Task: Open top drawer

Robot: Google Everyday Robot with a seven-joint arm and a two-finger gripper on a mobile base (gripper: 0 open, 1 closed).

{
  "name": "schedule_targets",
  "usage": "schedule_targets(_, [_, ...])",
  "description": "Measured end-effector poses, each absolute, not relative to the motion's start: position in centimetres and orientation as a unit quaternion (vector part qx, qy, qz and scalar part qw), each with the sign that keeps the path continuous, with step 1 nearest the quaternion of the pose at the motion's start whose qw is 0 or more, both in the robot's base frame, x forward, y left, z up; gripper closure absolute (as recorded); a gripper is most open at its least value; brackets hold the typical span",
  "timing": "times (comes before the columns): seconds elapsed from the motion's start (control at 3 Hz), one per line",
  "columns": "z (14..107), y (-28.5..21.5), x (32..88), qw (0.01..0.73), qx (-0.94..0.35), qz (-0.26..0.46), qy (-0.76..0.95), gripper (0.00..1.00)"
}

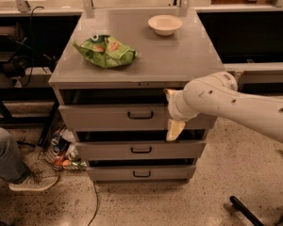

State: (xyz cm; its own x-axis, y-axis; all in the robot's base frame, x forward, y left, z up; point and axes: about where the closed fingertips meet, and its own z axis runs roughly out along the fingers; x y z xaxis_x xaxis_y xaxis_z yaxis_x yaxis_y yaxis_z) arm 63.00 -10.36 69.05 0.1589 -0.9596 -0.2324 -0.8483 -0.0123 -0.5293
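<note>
My pincer (171, 112) hangs spread wide, holding nothing, in front of the top drawer (104, 119). The handle (140, 115) is just left of it. Risk: if I close here I miss the handle and only scrape the panel.

The gripper (172, 112) sits at the top drawer (108, 118) front — right of its handle (140, 115).

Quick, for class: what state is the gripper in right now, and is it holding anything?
Gripper: wide open, holding nothing; it sits before the top drawer, right of its untouched handle.
</note>
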Motion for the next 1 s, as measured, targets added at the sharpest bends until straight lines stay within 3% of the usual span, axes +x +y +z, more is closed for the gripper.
schedule_targets(0.33, [68.1,-9.7,64.3,0.281,-0.709,-0.088,0.64,0.0])
schedule_targets(0.67, [66.7,-9.4,64.9,0.27,-0.711,-0.076,0.644,0.15])
schedule_targets(1.0, [64.9,-10.1,64.7,0.26,-0.706,-0.057,0.657,0.39])
